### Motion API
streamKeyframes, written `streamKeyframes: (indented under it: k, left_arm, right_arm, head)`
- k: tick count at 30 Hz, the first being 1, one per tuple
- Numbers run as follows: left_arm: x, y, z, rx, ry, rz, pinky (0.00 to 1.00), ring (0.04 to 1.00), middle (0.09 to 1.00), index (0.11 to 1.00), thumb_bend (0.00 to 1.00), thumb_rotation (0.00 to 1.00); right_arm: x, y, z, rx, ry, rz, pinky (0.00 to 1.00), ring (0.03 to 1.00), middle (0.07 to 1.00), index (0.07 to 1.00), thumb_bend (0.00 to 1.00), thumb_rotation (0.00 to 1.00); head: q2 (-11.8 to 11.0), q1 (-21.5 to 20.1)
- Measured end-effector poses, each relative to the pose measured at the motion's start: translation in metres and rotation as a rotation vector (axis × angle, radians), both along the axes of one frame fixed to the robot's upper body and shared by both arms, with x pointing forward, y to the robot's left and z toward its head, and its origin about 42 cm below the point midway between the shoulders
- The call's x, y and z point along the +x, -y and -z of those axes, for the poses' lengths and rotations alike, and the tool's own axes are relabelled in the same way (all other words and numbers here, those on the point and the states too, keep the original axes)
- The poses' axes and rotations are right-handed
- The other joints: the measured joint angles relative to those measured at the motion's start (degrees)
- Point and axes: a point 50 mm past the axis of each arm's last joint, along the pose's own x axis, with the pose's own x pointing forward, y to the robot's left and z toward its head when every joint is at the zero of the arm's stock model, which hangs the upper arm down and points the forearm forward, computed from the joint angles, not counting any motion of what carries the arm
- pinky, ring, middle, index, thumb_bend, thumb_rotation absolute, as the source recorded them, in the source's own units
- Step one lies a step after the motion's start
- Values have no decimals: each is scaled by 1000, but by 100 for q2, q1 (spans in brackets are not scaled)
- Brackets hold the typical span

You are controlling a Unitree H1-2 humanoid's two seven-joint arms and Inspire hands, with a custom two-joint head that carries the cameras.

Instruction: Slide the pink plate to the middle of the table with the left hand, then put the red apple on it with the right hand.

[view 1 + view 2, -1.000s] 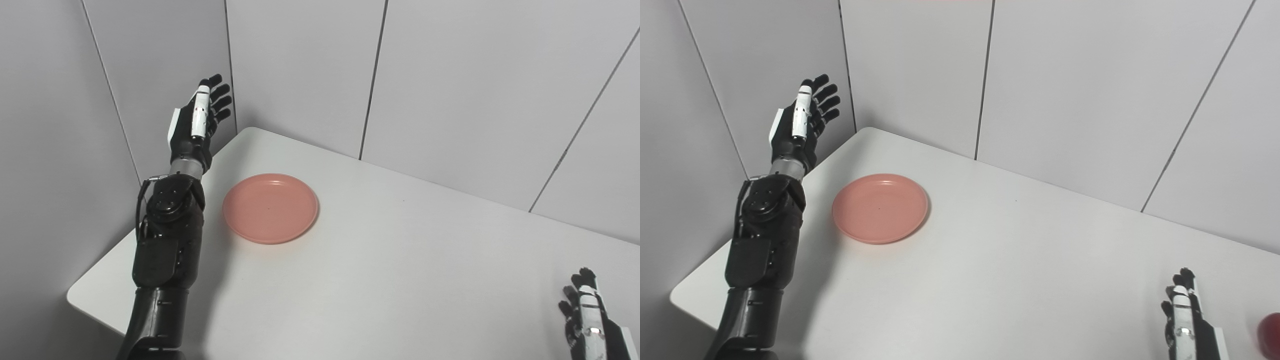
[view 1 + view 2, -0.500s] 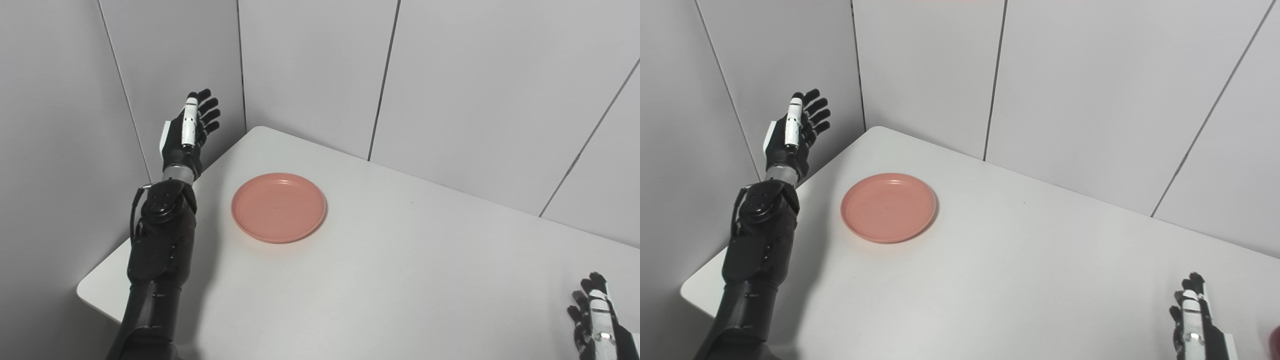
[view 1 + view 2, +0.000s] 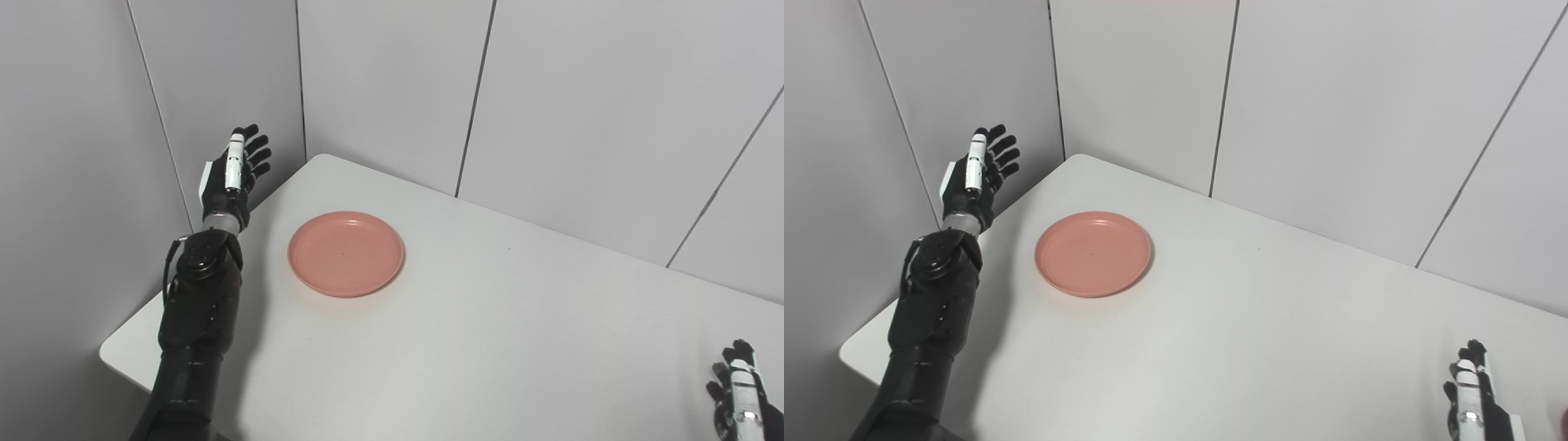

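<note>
Item 1, pink plate [image 3: 345, 253]: shallow round dish, empty, flat on the white table [image 3: 490, 343] toward its far left corner, well short of the middle. Nothing touches it.

Item 2, left hand [image 3: 233, 173]: raised off the table's left edge in front of the grey wall panels [image 3: 392, 79], fingers spread and pointing up, holding nothing. It stands apart from the plate, to the plate's left and farther back.

Item 3, right hand [image 3: 1471, 398]: low at the bottom right corner, only partly in frame, fingers upright and loosely apart; no object is seen in it.

Item 4, red apple: not clearly shown. A thin red sliver at the extreme right edge of the right eye view, just beside the right hand, may be the apple; too little shows to say.

Progress: judged at the outset. The slide is not begun, as the plate lies off-centre and untouched. Left to do: bring the left hand down to the plate's rim, push it to the middle, then fetch and place the apple.

View differences: the right eye view shows more of the right hand and the red sliver; the left eye view crops the hand closer and shows no red at all. The plate and left hand appear alike in both.
</note>
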Motion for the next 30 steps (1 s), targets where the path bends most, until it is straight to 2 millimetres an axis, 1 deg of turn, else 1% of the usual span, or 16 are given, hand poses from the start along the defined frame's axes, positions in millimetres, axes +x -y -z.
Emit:
streamKeyframes:
  k: [4,8,12,15,18,24,30]
  left_arm:
    - [1,1,9,-7,-19,15,850,847,844,821,312,1000]
    - [1,2,13,-15,-24,33,853,863,861,835,306,1000]
    - [1,1,21,-43,-36,45,840,858,856,830,301,1000]
    - [0,1,22,-42,-39,45,828,849,848,821,303,1000]
    - [2,1,25,-37,-47,51,838,849,849,825,308,1000]
    - [2,3,35,-40,-78,70,859,851,848,825,317,1000]
    - [3,2,41,-42,-87,68,855,847,847,828,337,1000]
  right_arm:
    - [-2,1,1,-8,-1,3,1000,1000,1000,1000,37,1000]
    - [-3,1,2,-10,-5,5,1000,1000,997,1000,38,1000]
    - [-3,1,2,-10,-6,5,1000,997,994,1000,41,1000]
    - [-3,1,2,-10,-7,6,1000,994,992,1000,36,1000]
    - [-3,2,2,-12,-7,6,1000,994,991,1000,32,1000]
    - [-3,3,2,-12,-7,7,1000,994,993,1000,43,1000]
    - [-4,4,2,-11,-8,11,1000,989,989,998,50,1000]
  head:
    - [-9,18]
    - [9,53]
    - [26,70]
    - [35,79]
    - [35,79]
    - [44,88]
    - [53,105]
